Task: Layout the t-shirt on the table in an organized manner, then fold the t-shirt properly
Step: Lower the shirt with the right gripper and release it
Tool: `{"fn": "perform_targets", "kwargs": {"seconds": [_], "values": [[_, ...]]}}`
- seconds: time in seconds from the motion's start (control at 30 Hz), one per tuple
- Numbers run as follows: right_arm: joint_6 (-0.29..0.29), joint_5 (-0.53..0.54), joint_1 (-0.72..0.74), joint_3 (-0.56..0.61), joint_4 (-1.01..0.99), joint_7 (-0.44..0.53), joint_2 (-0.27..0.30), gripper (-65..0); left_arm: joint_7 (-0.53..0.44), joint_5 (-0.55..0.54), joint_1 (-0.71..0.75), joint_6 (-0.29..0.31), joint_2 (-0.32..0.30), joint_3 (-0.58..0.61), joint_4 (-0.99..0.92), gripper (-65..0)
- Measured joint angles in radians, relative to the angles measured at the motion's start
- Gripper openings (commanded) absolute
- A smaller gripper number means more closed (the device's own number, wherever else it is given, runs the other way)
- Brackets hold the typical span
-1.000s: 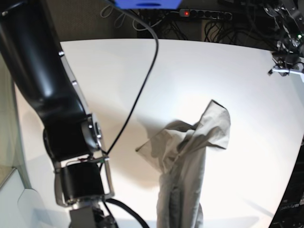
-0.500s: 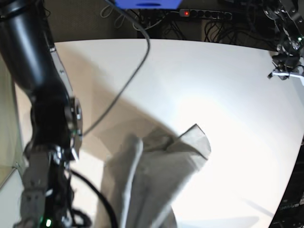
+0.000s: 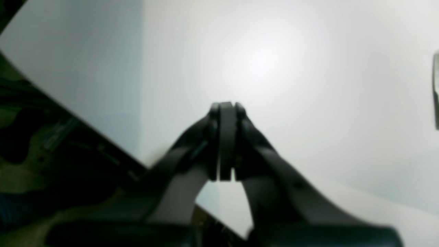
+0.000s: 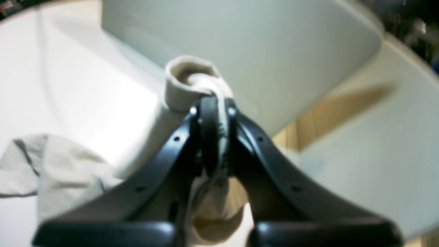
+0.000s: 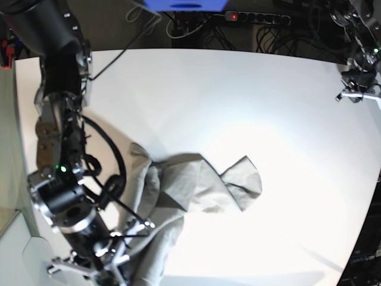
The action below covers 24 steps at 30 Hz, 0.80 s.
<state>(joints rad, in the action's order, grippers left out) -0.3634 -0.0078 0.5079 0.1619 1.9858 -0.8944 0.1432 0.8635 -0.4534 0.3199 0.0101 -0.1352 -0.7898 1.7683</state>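
Note:
The light grey-beige t-shirt (image 5: 196, 187) lies crumpled on the white table (image 5: 238, 95), with one end drawn toward the bottom left. There my right gripper (image 5: 122, 250) is shut on it. In the right wrist view a bunched fold of the t-shirt (image 4: 187, 80) loops over the closed right gripper (image 4: 213, 103), and more cloth trails off to the left. My left gripper (image 3: 224, 106) is shut on nothing above bare table. In the base view the left gripper (image 5: 352, 90) hovers at the far right edge, well away from the shirt.
A black cable (image 5: 107, 173) hangs off the right arm over the shirt's left end. The table's front left corner and a white panel (image 5: 24, 256) lie close to the right gripper. A power strip (image 5: 256, 18) and wires sit behind the table's far edge.
The right arm has swung left and down, dragging the t-shirt with it. The cloth, lifted in a column before, now lies lower and more spread. The left arm has stayed put.

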Motion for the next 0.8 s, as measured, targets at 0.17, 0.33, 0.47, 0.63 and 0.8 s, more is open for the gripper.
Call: {"fn": "perform_targets", "kwargs": {"seconds": [0.17,0.33,0.47,0.63,0.8], "values": [[0.000,0.005,-0.127,-0.088,0.001,0.077,0.000,-65.0,-0.001,-0.002,-0.002,0.000,0.000,0.000,0.000,-64.5],[0.000,-0.006,-0.254,-0.186,0.021,0.114,-0.001,-65.0,0.000,-0.001,0.000,0.000,0.000,0.000,0.000,-64.5],[-0.001,-0.007,-0.352,-0.232,0.022,0.182,-0.001,-65.0,0.004,-0.037,-0.010,0.000,0.000,-0.002,0.000,-64.5],[-0.002,-0.006,-0.476,-0.329,0.022,0.302,-0.008,-65.0,0.000,-0.120,-0.017,0.000,0.000,-0.003,0.000,-64.5],[0.000,-0.010,-0.557,-0.478,0.021,0.369,-0.085,-65.0,0.000,-0.152,-0.019,0.000,0.000,0.000,0.000,-64.5]]}}
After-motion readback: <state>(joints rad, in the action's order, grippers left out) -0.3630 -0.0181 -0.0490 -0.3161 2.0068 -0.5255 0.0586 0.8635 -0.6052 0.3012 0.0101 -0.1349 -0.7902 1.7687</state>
